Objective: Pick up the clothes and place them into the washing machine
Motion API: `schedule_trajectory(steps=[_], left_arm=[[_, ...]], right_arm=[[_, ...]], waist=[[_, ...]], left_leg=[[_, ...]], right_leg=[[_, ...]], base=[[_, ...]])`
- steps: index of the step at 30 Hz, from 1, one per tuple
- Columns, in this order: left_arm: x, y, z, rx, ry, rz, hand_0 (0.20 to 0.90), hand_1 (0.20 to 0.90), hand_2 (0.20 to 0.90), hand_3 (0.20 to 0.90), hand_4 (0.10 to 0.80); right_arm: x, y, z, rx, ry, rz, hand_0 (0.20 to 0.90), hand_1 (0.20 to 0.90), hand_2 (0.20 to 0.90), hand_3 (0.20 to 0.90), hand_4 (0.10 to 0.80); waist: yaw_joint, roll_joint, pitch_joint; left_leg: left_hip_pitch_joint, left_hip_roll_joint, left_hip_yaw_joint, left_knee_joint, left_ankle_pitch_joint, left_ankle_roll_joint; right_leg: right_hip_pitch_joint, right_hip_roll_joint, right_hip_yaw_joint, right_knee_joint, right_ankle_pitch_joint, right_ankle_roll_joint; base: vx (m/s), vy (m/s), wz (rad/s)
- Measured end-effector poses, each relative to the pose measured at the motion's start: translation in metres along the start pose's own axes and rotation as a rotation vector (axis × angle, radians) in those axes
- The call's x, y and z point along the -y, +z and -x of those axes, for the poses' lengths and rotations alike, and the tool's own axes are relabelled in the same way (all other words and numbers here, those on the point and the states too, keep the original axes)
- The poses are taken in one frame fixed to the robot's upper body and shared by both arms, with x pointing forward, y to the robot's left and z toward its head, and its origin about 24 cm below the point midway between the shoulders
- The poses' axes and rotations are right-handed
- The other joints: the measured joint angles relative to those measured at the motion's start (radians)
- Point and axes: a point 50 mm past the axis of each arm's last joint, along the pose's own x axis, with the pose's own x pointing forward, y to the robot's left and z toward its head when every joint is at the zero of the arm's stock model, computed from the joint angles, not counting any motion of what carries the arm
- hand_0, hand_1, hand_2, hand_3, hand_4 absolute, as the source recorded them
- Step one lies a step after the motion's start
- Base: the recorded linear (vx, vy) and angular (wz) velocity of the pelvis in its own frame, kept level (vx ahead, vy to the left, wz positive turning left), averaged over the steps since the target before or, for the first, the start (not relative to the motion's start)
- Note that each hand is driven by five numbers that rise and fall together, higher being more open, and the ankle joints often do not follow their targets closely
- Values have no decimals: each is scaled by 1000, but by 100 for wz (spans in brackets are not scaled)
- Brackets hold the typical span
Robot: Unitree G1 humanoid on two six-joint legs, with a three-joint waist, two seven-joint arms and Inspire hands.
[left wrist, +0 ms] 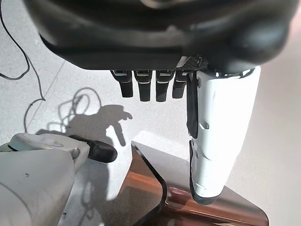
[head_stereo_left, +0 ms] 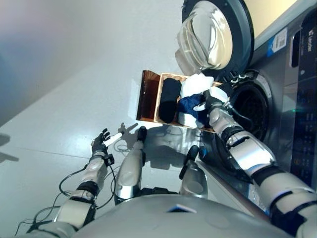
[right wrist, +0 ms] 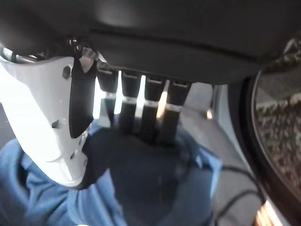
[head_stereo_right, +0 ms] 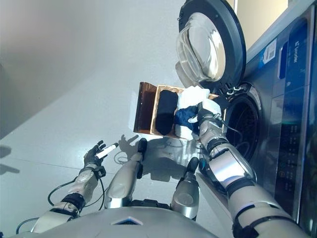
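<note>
Left hand [head_stereo_left: 100, 144] — nearest item, low on my left over the bare floor [head_stereo_left: 59, 99]. Fingers straight and relaxed, nothing in them; idle.

Right hand [head_stereo_left: 212, 105] — farther out on my right, reached down into the basket beside the machine. Seen from the wrist, my fingers [right wrist: 141, 113] and white-covered thumb run down into the blue cloth [right wrist: 42, 197]. The tips sink into the folds, so I cannot tell whether they have closed on it.

Wooden basket [head_stereo_left: 148, 94] — on the floor, just left of the drum opening. Holds the clothes: a black piece [head_stereo_left: 170, 99] on its left side, the blue one beside it under my right hand, white pieces [head_stereo_left: 197, 84] at the far and near side.

Washing machine [head_stereo_left: 297, 99] — far right. Round door [head_stereo_left: 213, 34] swung open beyond the basket; dark drum [head_stereo_left: 252, 106] open, nothing visible inside it.

Step in hand, as I judge it: taking hold of the blue garment — the pick, not yet the carry. Next move calls for a firm close on the cloth, a lift clear of the basket rim, then a short swing right into the drum, keeping trailing fabric off the door.
</note>
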Motion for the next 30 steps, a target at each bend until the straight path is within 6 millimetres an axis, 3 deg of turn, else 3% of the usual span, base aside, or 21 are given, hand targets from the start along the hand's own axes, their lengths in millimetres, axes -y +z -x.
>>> schedule_trajectory(steps=[4, 11, 15, 16, 25, 30], left_arm=[[2, 8, -2, 20, -2, 15, 900, 900, 900, 900, 800], [-7, 26, -5, 80, 19, 64, 900, 900, 900, 900, 800], [-13, 29, -6, 77, 41, 77, 900, 900, 900, 900, 800], [-16, 29, -6, 78, 50, 83, 900, 900, 900, 900, 800], [-14, 36, -5, 105, 37, 94, 900, 900, 900, 900, 800], [-16, 39, -5, 115, 43, 110, 900, 900, 900, 900, 800]], right_arm=[[-13, 6, 5, 53, 34, -12, 200, 200, 200, 200, 300], [-1, 39, 8, 184, 9, -57, 200, 200, 200, 200, 300], [5, 45, 9, 211, -8, -63, 200, 200, 200, 200, 300], [7, 48, 10, 214, -16, -72, 900, 900, 900, 900, 800], [24, 51, 15, 277, -91, -94, 900, 900, 900, 900, 800], [21, 48, 17, 275, -88, -83, 900, 900, 900, 900, 800]], waist=[[-12, -7, 4], [-54, -75, 45], [-56, -86, 55], [-57, -86, 60], [-59, -85, 95], [-59, -85, 98]], left_leg=[[-6, 1, 10, -5, 1, 0], [-20, 4, 28, 1, 4, 2], [-21, 4, 32, 1, 2, 3], [-21, 4, 34, 1, 1, 1], [-21, 6, 39, 0, 0, 2], [-21, 6, 39, 0, -1, 3]], right_leg=[[-19, 1, 12, 5, 0, 0], [-49, 1, 34, 15, 0, 0], [-51, 0, 37, 14, 0, 0], [-52, 0, 39, 14, 0, 0], [-56, 1, 45, 14, 0, 0], [-56, 1, 46, 13, 0, 0]], base=[[-7, -6, -7], [-8, -6, -7], [-4, -4, -3], [0, 0, 0], [-1, -1, 0], [0, 0, 0]])
